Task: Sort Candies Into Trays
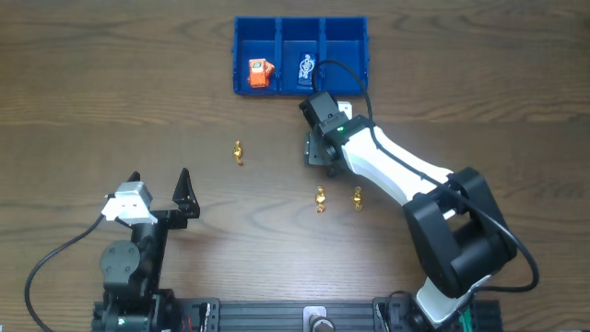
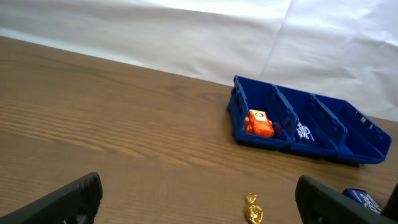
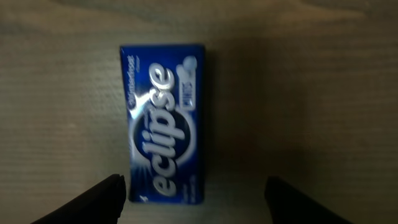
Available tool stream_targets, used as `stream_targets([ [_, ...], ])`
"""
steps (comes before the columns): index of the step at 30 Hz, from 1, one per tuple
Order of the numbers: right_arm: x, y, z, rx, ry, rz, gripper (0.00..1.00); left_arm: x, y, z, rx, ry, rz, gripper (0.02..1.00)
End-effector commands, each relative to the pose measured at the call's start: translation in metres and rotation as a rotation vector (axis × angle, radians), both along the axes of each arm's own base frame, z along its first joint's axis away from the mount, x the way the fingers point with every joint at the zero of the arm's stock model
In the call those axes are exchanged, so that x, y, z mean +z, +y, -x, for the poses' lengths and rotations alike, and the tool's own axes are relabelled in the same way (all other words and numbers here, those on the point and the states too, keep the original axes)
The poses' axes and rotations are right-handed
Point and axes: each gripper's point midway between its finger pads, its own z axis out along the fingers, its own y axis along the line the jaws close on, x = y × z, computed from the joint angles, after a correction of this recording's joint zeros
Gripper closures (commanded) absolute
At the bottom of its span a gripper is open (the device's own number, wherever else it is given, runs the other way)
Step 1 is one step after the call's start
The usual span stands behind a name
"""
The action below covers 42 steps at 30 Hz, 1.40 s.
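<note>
On my left side, my left gripper point(image 1: 159, 175) hangs well above the table point(image 1: 92, 111) near my base, jaws spread wide with nothing between them. It has no part in this step. Farther right lies one gold candy point(image 1: 239, 152), alone on the wood. Beyond it, at the far side, stands the blue tray point(image 1: 300, 20). An orange candy point(image 1: 261, 74) is in its left compartment and a blue-and-white packet point(image 1: 307, 66) in the middle one.

Just in front of the tray is my right gripper point(image 3: 196, 205), pointing straight down over a blue mint pack point(image 3: 166, 124) that lies flat on the table. These jaws are open too and hold nothing. The pack sits closer to one finger than the other, so I am not centred on it. Two more gold candies point(image 1: 320, 198) lie near each other, nearer my bases.

I judge I am at the pick-up of the mint pack. The next move calls for shifting sideways to centre on it, coming down with a finger on each long side, and closing. The middle compartment is probably where it goes.
</note>
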Motion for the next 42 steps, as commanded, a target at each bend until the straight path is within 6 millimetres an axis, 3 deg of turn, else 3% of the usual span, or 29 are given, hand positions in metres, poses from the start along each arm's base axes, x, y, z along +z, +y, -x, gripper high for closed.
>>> stream_targets([
  [1,-0.009,0.001,-0.004,-0.025,0.001,-0.003,0.253,-0.016,-0.002,0.001,-0.014,0.047,-0.014,0.02],
  [10,-0.009,0.013,-0.011,-0.008,-0.036,-0.029,0.253,-0.016,-0.002,0.001,-0.014,0.047,-0.014,0.02],
  [17,-0.025,0.011,-0.015,-0.013,-0.033,0.003,0.257,-0.016,-0.002,0.001,-0.014,0.047,-0.014,0.02],
  [20,-0.025,0.011,-0.015,-0.013,-0.034,0.003,0.4,-0.016,-0.002,0.001,-0.014,0.047,-0.014,0.02],
  [23,-0.025,0.012,-0.016,-0.013,-0.036,0.0,0.669,-0.016,-0.002,0.001,-0.014,0.047,-0.014,0.02],
  [29,-0.018,0.02,-0.015,0.005,-0.031,-0.001,0.757,-0.016,-0.002,0.001,-0.014,0.047,-0.014,0.02],
  [32,0.011,0.032,-0.026,0.017,-0.048,-0.002,0.781,-0.016,-0.002,0.001,-0.014,0.047,-0.014,0.02],
  [33,0.028,0.035,-0.034,0.014,-0.068,0.008,0.787,-0.016,-0.002,0.001,-0.014,0.047,-0.014,0.02],
  [36,0.09,0.046,-0.065,0.05,-0.161,0.021,0.787,-0.016,-0.002,0.001,-0.014,0.047,-0.014,0.02],
  [39,0.138,0.047,-0.101,0.06,-0.254,0.025,0.776,-0.016,-0.002,0.001,-0.014,0.047,-0.014,0.02],
  [42,0.165,0.055,-0.138,0.062,-0.325,0.066,0.759,-0.016,-0.002,0.001,-0.014,0.047,-0.014,0.02],
])
